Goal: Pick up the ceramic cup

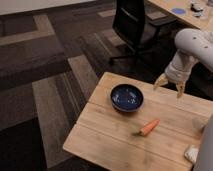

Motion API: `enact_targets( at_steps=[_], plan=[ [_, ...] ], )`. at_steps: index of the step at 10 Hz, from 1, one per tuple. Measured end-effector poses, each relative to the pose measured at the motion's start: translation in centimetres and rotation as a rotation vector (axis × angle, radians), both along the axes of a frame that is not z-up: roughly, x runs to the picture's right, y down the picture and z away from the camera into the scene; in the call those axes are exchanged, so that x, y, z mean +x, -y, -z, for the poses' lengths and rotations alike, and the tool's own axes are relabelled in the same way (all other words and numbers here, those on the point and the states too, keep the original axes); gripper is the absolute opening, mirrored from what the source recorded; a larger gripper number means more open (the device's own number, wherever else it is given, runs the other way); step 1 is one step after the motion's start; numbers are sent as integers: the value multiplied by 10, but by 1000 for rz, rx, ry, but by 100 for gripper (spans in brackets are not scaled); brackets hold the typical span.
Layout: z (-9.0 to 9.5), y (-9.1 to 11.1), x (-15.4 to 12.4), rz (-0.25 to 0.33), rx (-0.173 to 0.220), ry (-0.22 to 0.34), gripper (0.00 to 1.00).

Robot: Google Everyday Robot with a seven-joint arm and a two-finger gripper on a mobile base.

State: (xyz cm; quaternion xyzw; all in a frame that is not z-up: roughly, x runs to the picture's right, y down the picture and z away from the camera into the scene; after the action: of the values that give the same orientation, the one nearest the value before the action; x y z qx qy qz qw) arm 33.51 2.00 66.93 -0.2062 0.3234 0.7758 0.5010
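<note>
**Navy bowl, orange carrot, pale wood**

The table is light honey-coloured wood with a planked grain. On it, the bowl is deep navy and the carrot is orange. The gripper, hovering over the table's far right edge, is tan, jaws apart, under a white arm. The carpet is charcoal with beige bands, and the chair is black.

A robot's gripper hangs above the far edge of a wooden table, fingers spread apart, at two o'clock from a dark blue bowl. A carrot lies at five o'clock from the bowl. A black office chair stands at twelve.
</note>
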Motion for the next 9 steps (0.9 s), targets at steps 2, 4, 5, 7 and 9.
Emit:
enact_targets(
  at_steps=[2,4,5,7,9],
  plan=[
    [11,4,37,72,49,-147,65],
    [11,5,41,81,59,-166,65],
    [11,5,40,82,59,-165,65],
    [12,3,57,82,57,-212,65],
    [15,-8,107,33,65,-326,65]
  ],
)
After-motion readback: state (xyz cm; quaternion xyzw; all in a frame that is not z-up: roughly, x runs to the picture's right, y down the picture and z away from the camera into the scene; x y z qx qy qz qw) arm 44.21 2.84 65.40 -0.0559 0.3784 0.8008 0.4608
